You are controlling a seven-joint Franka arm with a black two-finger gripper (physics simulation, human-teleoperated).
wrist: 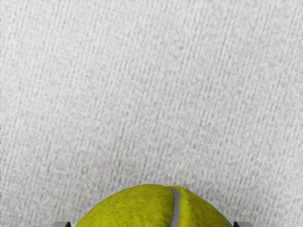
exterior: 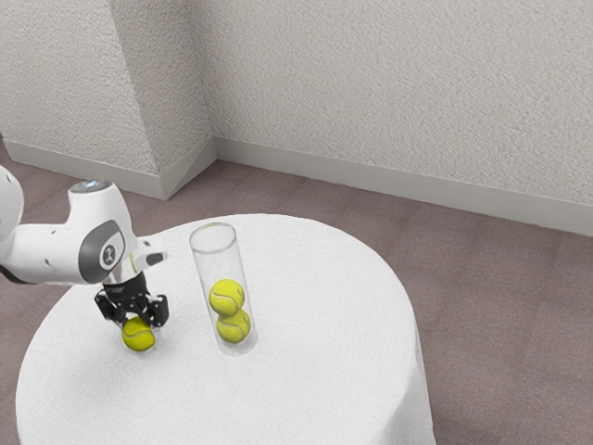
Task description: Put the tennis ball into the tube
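A smooth white robot arm [exterior: 46, 252] enters at the exterior view's left edge, its forearm running nearly level to the right. At the wrist, a round dark-grey plastic cap [exterior: 93, 260] faces the camera. Below hangs the black two-finger gripper [exterior: 140, 319], pointing down, tipped slightly toward the exterior view's right.

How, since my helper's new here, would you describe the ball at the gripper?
On the round, white-clothed table, find the black gripper toward the exterior view's left. The yellow-green tennis ball is at its lower end, outside the clear tube; the other two balls are stacked inside.
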